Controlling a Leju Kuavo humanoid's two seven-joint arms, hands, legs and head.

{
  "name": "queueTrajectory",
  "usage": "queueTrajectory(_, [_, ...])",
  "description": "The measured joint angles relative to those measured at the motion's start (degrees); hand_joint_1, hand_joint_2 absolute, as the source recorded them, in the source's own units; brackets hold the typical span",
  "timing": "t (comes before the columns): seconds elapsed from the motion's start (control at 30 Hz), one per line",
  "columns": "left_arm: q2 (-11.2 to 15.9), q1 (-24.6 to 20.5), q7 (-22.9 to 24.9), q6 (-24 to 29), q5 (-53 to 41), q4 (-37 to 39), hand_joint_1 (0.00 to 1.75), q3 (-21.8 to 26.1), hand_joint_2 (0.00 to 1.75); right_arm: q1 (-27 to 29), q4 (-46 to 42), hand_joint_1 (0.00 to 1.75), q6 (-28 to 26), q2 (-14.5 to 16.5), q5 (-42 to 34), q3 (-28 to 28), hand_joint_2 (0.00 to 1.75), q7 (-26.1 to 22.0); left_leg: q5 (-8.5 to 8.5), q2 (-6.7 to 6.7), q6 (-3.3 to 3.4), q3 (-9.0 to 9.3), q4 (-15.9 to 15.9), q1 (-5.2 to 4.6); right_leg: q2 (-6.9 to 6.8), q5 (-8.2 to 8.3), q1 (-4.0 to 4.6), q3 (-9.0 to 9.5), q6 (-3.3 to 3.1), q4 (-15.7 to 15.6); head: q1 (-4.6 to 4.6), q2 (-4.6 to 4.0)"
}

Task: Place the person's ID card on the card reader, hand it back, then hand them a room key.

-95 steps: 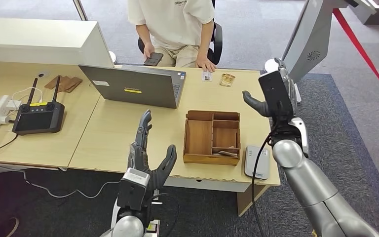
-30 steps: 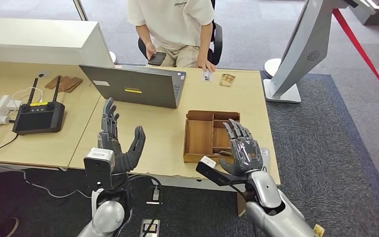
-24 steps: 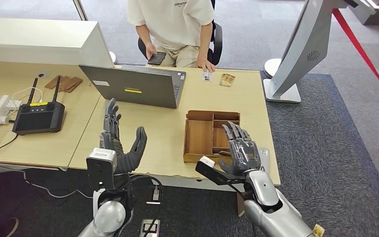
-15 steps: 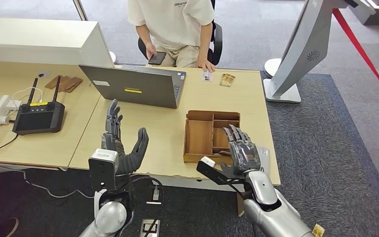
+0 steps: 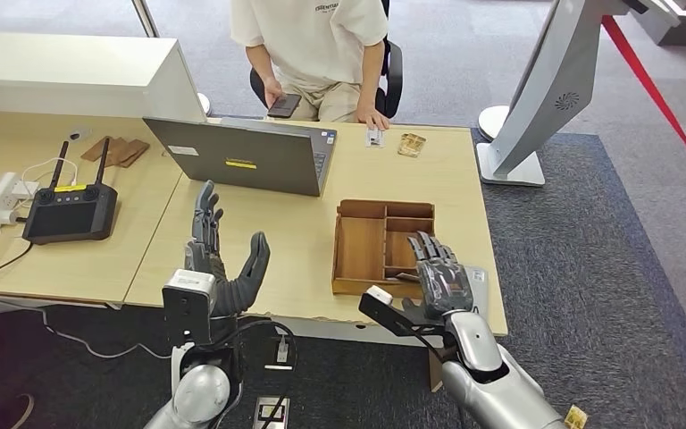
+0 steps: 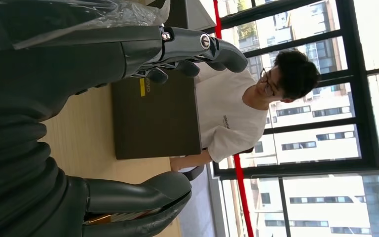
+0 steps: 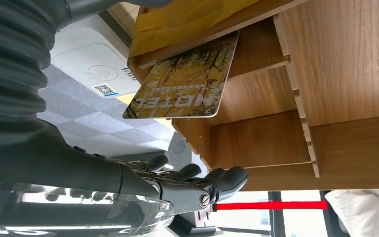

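The right hand (image 5: 438,281) is hovering open and empty over the compartmented wooden tray (image 5: 362,250), where the yellow hotel key card (image 7: 185,84) is leaning, nearer than the open, empty left hand (image 5: 219,259).

A laptop (image 5: 248,154) is sitting at the middle of the desk (image 5: 299,241), and a person (image 5: 322,54) is sitting beyond the far edge. A tray (image 5: 384,246) is lying to the right of the laptop, nearer the front, with a key card (image 7: 185,89) leaning in one of its near compartments. A card reader (image 5: 475,284) is lying just right of the tray. Two cards (image 5: 395,141) are lying at the far edge. A remote controller (image 5: 70,210) is resting at the left.
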Motion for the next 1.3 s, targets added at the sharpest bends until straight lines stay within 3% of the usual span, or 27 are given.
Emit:
queueTrajectory(0.7, [0.11,1.64,1.10,0.00,-1.27,-0.02,0.00,0.02,1.75,-0.06,0.15,0.02,-1.22,-1.10,-0.80,-0.60,1.75,0.97,0.00,0.00,0.00,0.01,0.00,0.00,0.00,0.00,0.00,0.00,0.00,-0.01,0.01,0.00])
queueTrajectory(0.73, [0.11,1.62,1.10,0.00,-1.18,-0.02,0.00,0.00,1.75,-0.05,0.15,0.12,-1.23,-1.11,-0.81,-0.60,1.75,0.97,0.00,0.00,0.00,0.01,0.00,0.00,0.00,0.00,0.00,0.00,0.00,-0.01,0.00,0.00])
queueTrajectory(0.87, [0.11,1.49,1.10,0.00,-0.88,-0.02,0.00,-0.11,1.75,-0.03,0.15,1.58,-1.42,-1.27,-0.81,-0.62,1.75,0.97,0.00,0.00,0.00,0.01,0.00,0.00,0.00,0.00,0.00,-0.01,0.00,-0.01,0.00,0.00])
queueTrajectory(0.97, [0.11,1.38,1.04,0.00,-0.72,0.01,0.00,-0.36,1.75,0.00,0.15,1.69,-1.42,-1.42,-0.92,-0.76,1.75,0.97,0.00,0.01,0.00,0.01,0.01,0.00,0.00,0.00,0.00,-0.01,0.00,-0.01,-0.01,0.00])
queueTrajectory(1.3, [0.11,0.20,0.46,0.00,0.51,0.78,0.00,-0.91,1.75,0.06,0.14,1.73,-1.29,-1.51,-1.22,-1.09,1.75,0.65,0.00,0.01,0.00,0.01,0.01,0.00,0.00,0.00,0.00,-0.01,0.00,-0.01,0.00,0.00])
